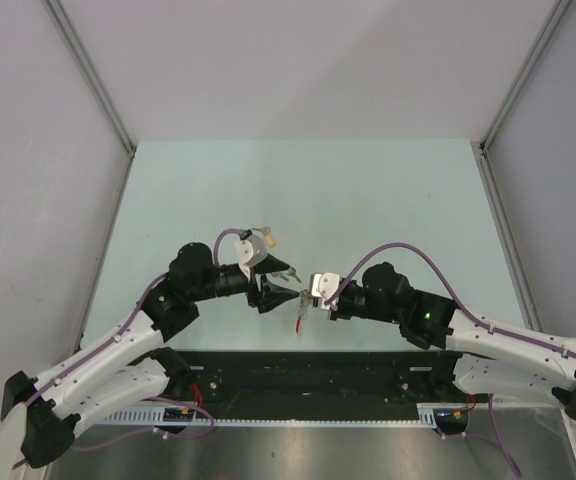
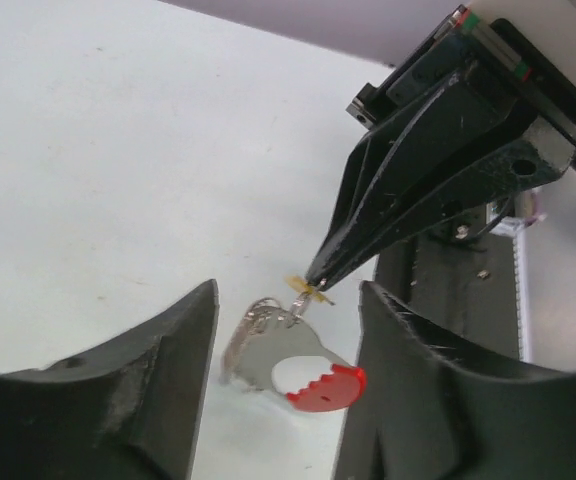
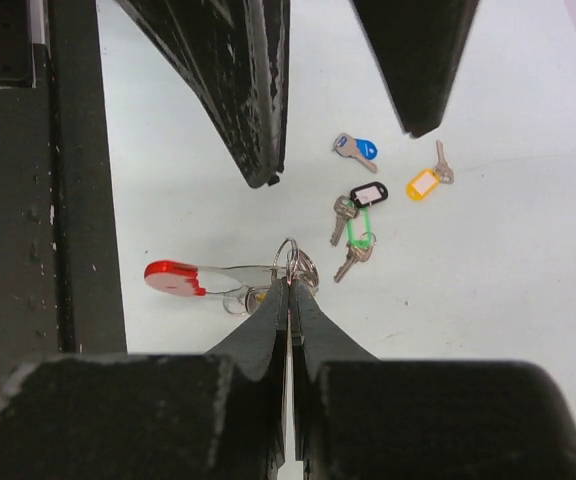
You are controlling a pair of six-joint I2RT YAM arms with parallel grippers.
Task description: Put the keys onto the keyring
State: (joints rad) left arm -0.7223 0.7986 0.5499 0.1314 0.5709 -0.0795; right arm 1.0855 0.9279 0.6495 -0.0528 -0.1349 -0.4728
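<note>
My right gripper (image 3: pixel 290 283) is shut on the thin wire loop of the keyring (image 3: pixel 230 271), whose silver body and red end (image 3: pixel 173 277) stick out to the left well above the table. In the left wrist view the keyring (image 2: pixel 273 352) hangs from the right gripper's tips (image 2: pixel 313 275), where a small yellow bit also shows. My left gripper (image 2: pixel 288 385) is open, its fingers either side of the keyring without touching it. The keys lie on the table beyond: blue (image 3: pixel 358 148), yellow (image 3: pixel 423 183), black (image 3: pixel 368 193) and green (image 3: pixel 360 236). From above, both grippers (image 1: pixel 293 282) (image 1: pixel 308 298) meet at the table's near middle.
A beige tag (image 1: pixel 268 238) lies just behind the left wrist. The black base rail (image 1: pixel 308 365) runs along the table's near edge, just in front of the keyring's red end (image 1: pixel 299 322). Grey walls enclose the pale table (image 1: pixel 308 190).
</note>
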